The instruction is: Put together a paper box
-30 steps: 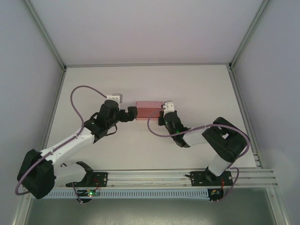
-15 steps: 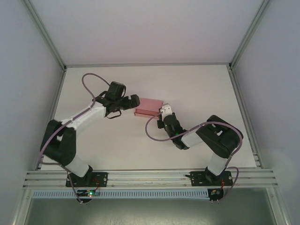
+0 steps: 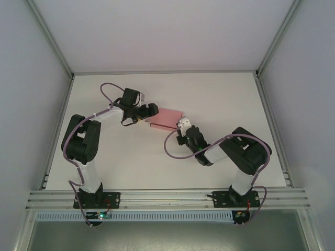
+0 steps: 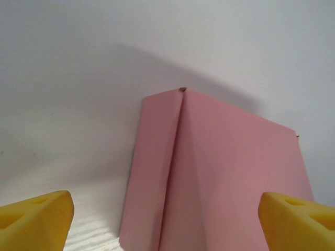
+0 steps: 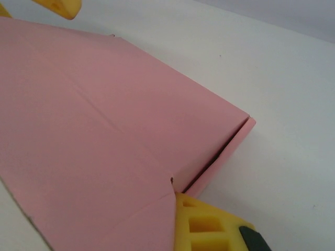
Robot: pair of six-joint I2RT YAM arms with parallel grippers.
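Two yellow fingertips of the left gripper stand spread wide, with the paper box just ahead and between them. The right gripper touches the box's right near corner with one yellow finger; whether it pinches cannot be told. The pink box lies mid-table.

Setting: robotics lab test cell. Plain white bench boxed in by blank pale panels on an aluminium extrusion frame. Two cabled arms, left and right, are bolted to a slotted rail at the near edge.
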